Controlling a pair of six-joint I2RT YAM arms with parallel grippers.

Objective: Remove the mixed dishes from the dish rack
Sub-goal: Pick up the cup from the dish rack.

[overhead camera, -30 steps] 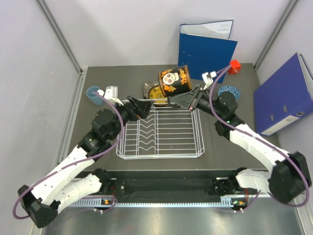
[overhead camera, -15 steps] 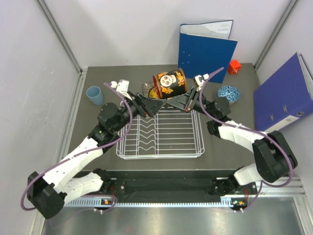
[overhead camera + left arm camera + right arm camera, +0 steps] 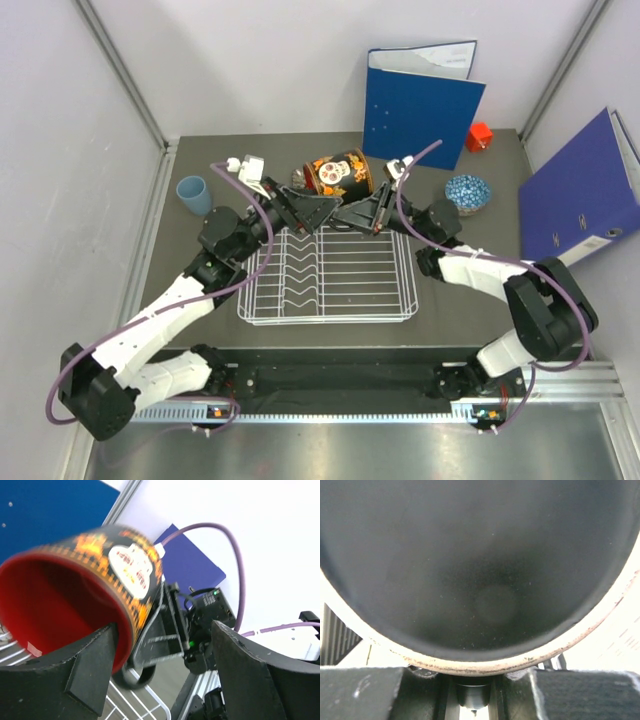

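The dark brown mug (image 3: 338, 175) with skull prints and a red inside (image 3: 55, 600) hangs tilted above the back edge of the white wire dish rack (image 3: 330, 275). My right gripper (image 3: 355, 212) is shut on it from the right; the mug's base (image 3: 480, 570) fills the right wrist view above my right gripper (image 3: 470, 677). My left gripper (image 3: 316, 207) stands open at the mug's mouth; in the left wrist view one finger (image 3: 85, 670) lies against the rim and the other is well apart. The light blue cup (image 3: 193, 193) and the speckled bowl (image 3: 467, 190) stand on the table.
Two blue ring binders, one at the back (image 3: 420, 95) and one at the right wall (image 3: 580, 195), lean upright. A small red block (image 3: 479, 135) sits at the back right. Part of another dish (image 3: 297, 179) shows behind the mug.
The right gripper has brought the mug left and lower, tilting it. The left gripper has moved a little right from over the back left of the rack to the mug's mouth, and its jaws have narrowed somewhat.
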